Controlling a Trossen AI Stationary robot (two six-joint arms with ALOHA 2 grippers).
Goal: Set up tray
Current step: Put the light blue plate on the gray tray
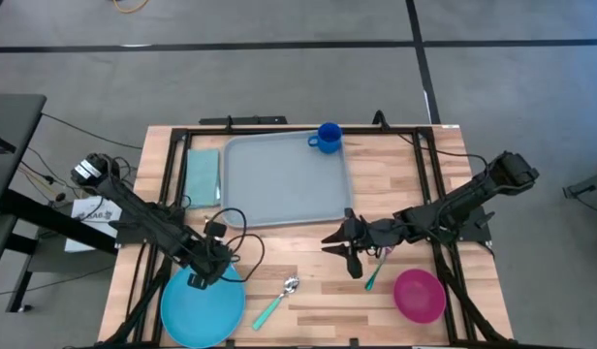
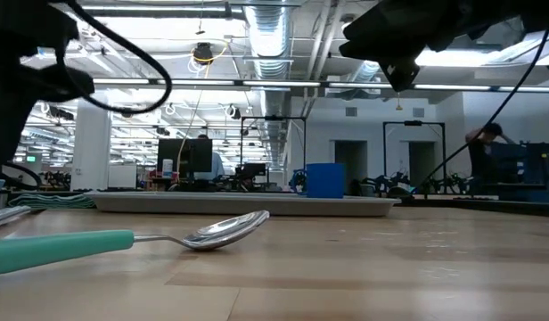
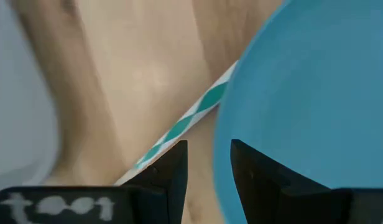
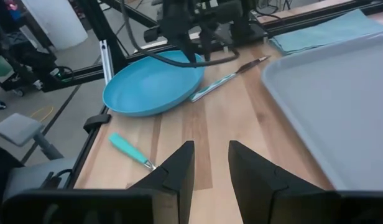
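The pale grey-blue tray lies at the table's far middle, with a blue cup standing on its far right corner. A round blue plate rests near the front left. My left gripper hangs over the plate's far rim, open, one finger on either side of it and wood showing between. A teal-and-white striped utensil lies beside that rim. My right gripper hovers open in front of the tray's near right corner, over bare wood.
A teal-handled spoon lies right of the plate. A second teal-handled utensil and a pink bowl sit at the front right. A folded teal cloth lies left of the tray. Black frame rails border the table.
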